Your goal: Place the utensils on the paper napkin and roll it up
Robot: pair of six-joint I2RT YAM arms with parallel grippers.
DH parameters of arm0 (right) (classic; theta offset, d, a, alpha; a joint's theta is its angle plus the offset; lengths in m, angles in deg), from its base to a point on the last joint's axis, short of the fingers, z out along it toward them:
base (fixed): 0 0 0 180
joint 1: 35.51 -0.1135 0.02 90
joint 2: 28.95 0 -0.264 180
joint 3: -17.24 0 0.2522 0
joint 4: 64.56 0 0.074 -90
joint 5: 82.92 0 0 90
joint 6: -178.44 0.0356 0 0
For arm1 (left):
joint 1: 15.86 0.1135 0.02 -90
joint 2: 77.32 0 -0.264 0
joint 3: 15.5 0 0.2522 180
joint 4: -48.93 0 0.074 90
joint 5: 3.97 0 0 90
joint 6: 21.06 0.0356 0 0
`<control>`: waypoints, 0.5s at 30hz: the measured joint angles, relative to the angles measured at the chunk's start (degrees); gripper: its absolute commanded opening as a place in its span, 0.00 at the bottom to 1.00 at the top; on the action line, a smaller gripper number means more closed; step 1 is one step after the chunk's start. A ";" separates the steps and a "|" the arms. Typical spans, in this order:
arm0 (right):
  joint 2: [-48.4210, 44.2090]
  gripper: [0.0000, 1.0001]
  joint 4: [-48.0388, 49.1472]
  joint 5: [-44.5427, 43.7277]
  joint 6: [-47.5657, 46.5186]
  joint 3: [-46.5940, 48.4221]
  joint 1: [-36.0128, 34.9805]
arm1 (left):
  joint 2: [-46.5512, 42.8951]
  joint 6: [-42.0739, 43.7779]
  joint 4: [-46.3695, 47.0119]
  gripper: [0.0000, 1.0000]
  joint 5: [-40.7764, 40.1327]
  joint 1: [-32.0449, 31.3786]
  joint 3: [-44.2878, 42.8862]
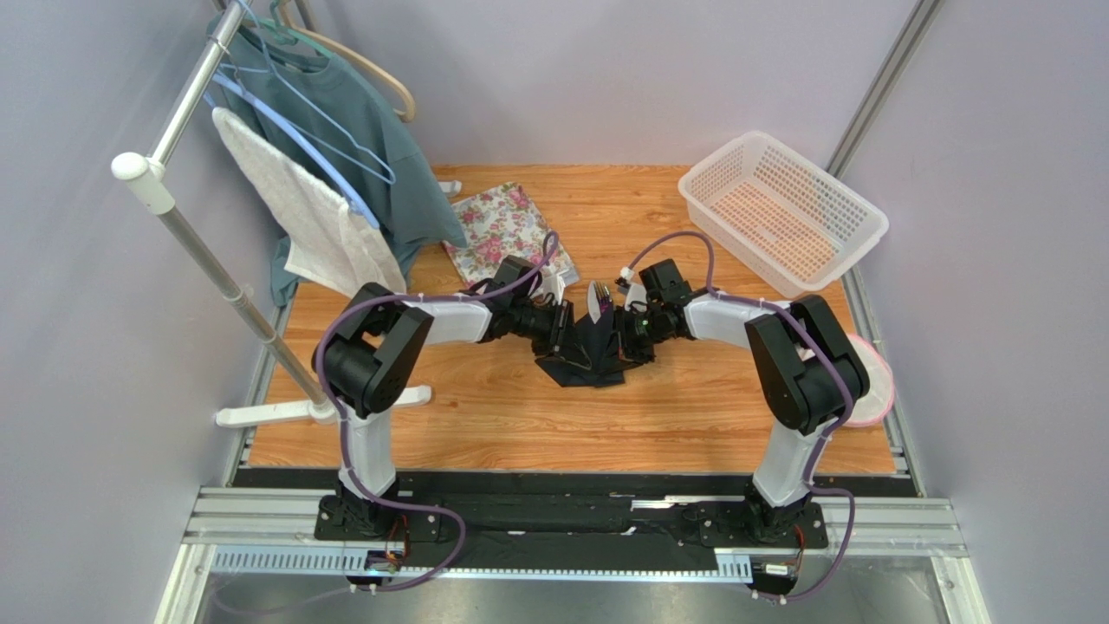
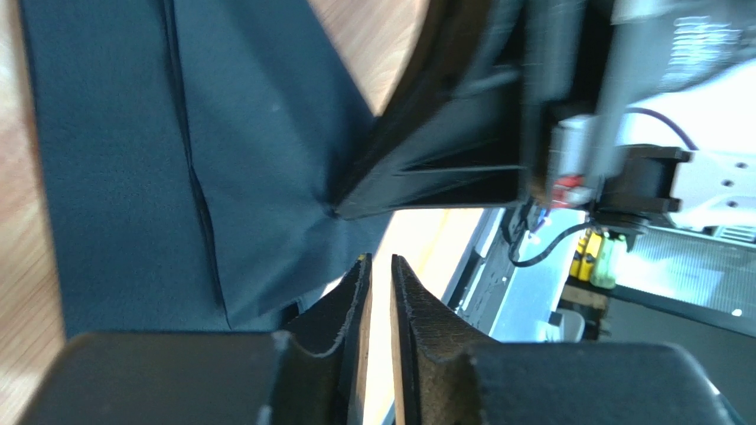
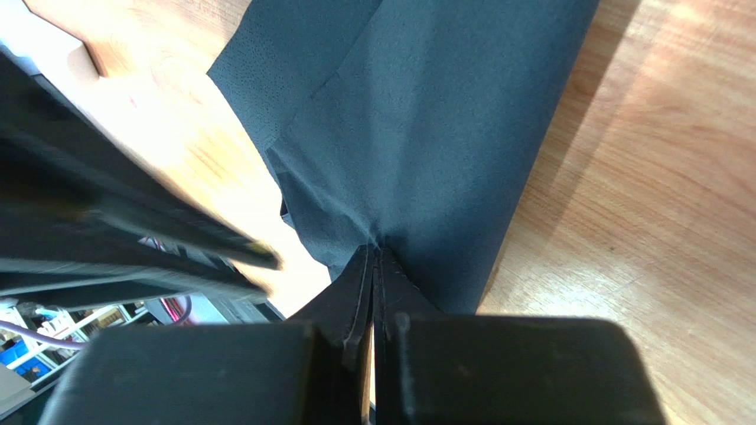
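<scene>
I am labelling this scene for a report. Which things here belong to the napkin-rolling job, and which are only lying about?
Job:
black napkin
right fingers, shut on it
left fingers, slightly apart

Lying about:
floral tray
white basket
clothes rack
pink plate

White-linked arms (image 1: 369,449), bulky black joints (image 1: 378,358), looping purple cables (image 1: 682,237), black tool fingers (image 3: 351,294).
</scene>
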 measured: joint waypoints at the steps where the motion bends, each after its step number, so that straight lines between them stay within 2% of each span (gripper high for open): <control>1: 0.00 0.02 0.00 0.00 0.09 0.00 0.00 | 0.92 -0.04 -0.13 0.13 -0.15 -0.24 -0.15; 8: -2.08 0.04 -1.95 -0.76 0.33 0.07 0.07 | 6.56 1.95 -5.22 0.07 -1.25 -0.28 -2.47; 15: -4.81 0.04 -3.28 -6.05 0.33 4.31 0.13 | 6.67 5.22 -8.63 0.07 -1.99 -0.31 -4.52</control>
